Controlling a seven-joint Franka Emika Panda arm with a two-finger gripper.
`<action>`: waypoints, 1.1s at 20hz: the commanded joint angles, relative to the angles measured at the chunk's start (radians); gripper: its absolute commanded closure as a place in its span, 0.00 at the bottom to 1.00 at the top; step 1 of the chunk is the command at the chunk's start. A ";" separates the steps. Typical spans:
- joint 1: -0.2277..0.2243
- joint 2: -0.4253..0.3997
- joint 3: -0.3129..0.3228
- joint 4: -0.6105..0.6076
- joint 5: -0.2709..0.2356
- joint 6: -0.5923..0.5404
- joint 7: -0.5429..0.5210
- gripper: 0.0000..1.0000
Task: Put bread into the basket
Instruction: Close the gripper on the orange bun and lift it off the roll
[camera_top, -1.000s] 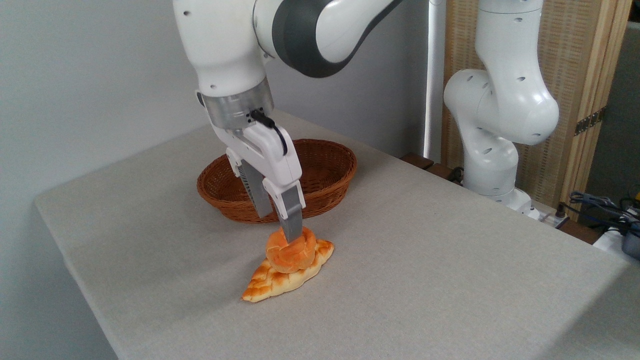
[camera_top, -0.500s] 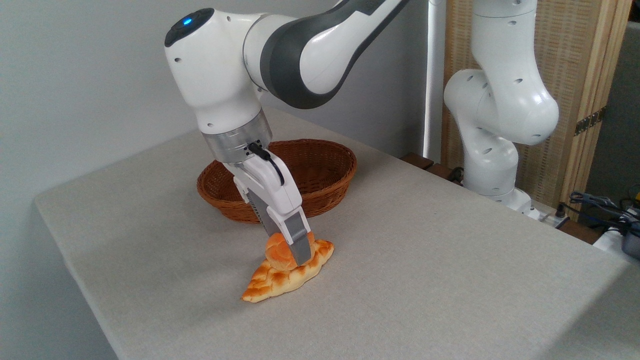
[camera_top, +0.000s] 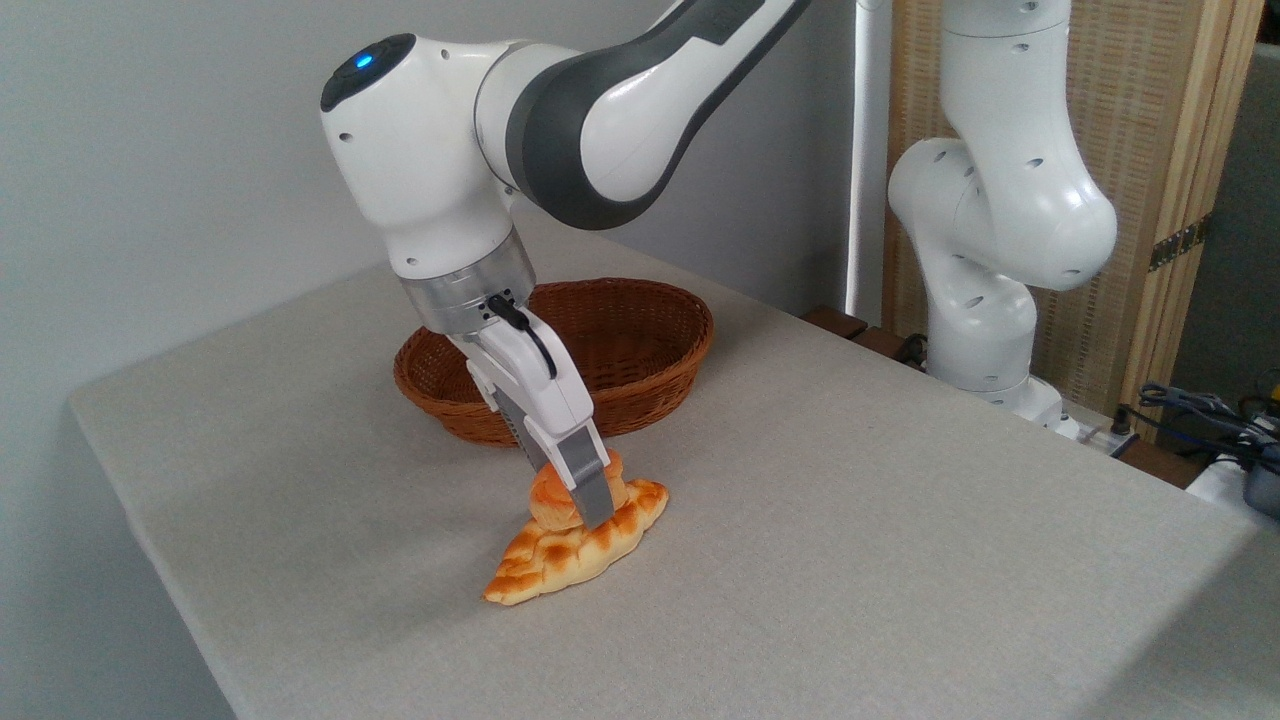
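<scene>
about to grip the small round golden-orange knotted bun (camera_top: 552, 496) by its sides, the two-finger gripper (camera_top: 578, 500) is just starting to close on it; it seems light, soft, squashable atop the flat braided loaf (camera_top: 560, 555).

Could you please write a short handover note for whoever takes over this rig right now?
Gripper: down over the round bun, fingers straddling it and just starting to close; the near finger hides part of the bun.
Bun: not lifted, sitting on top of the flat braided loaf on the table.
Basket: behind the gripper, upright; nothing visible inside, though the arm hides part of it.
Done: approach to the bun.
Left: grasp the bun, lift it clear without dragging the loaf along, carry it back over the basket, release it inside.
</scene>
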 joint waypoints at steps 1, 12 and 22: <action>0.000 0.010 0.004 0.004 -0.002 0.011 0.015 0.45; 0.000 0.009 0.004 0.004 -0.002 0.007 0.015 0.44; -0.002 -0.039 -0.035 0.059 -0.083 -0.002 -0.017 0.40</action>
